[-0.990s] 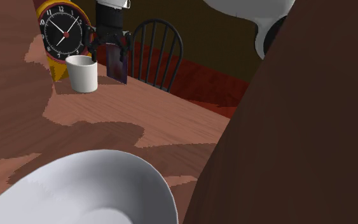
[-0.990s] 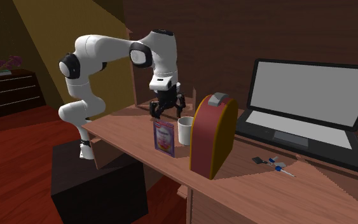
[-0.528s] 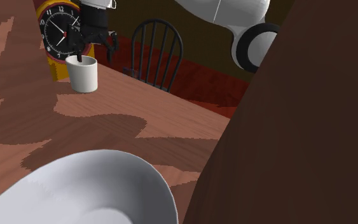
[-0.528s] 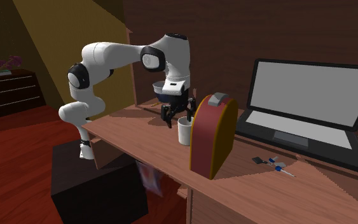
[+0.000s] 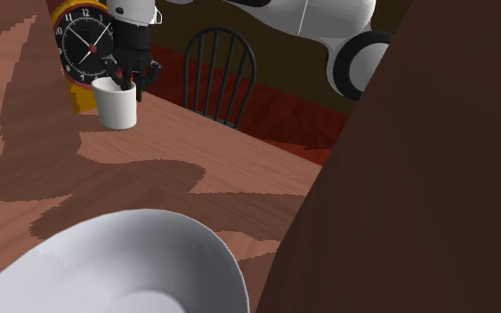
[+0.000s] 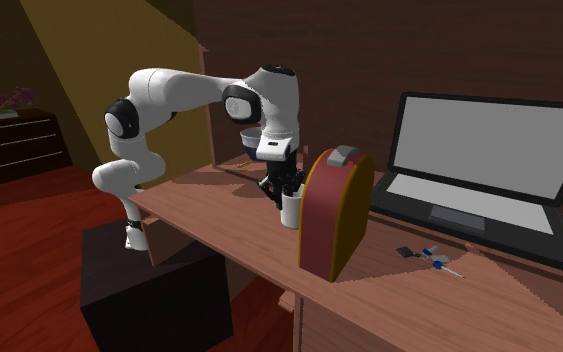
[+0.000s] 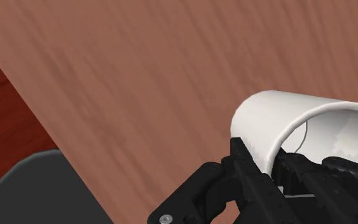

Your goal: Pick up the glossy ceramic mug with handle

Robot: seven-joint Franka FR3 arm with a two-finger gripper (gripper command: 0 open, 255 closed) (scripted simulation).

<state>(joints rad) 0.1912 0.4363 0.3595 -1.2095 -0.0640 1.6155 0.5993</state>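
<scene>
1. One white mug (image 5: 117,103) is standing upright on the wooden table (image 5: 239,169), close to the table's edge and just beside the clock.
2. One black gripper (image 5: 125,80) is coming down onto the mug's rim from above, at the end of one white arm (image 6: 174,88).
3. In the wrist view the two fingers (image 7: 246,168) are sitting nearly together and pinching the mug's wall, one outside it and one inside the cup. The pincer is clamping on the mug (image 7: 279,121) and on nothing else.
4. One clock (image 5: 84,44), with a black face in a red and yellow body, is standing behind the mug in the shoulder view. In the second exterior view its red back (image 6: 334,215) is rising right next to the mug (image 6: 291,212).
5. One dark spindle-back chair (image 5: 218,73) is showing beyond the table's edge.
6. One white bowl (image 5: 133,267) is sitting nearest the shoulder camera.
7. One open laptop (image 6: 479,180) is sitting on the table at the second exterior view's right, well apart from the mug.
8. A few small items (image 6: 431,258) are lying in front of the laptop, too small to name.
9. One dark dresser (image 6: 14,140) is standing at the far left, and one black stand (image 6: 154,295) is carrying the arm.
</scene>
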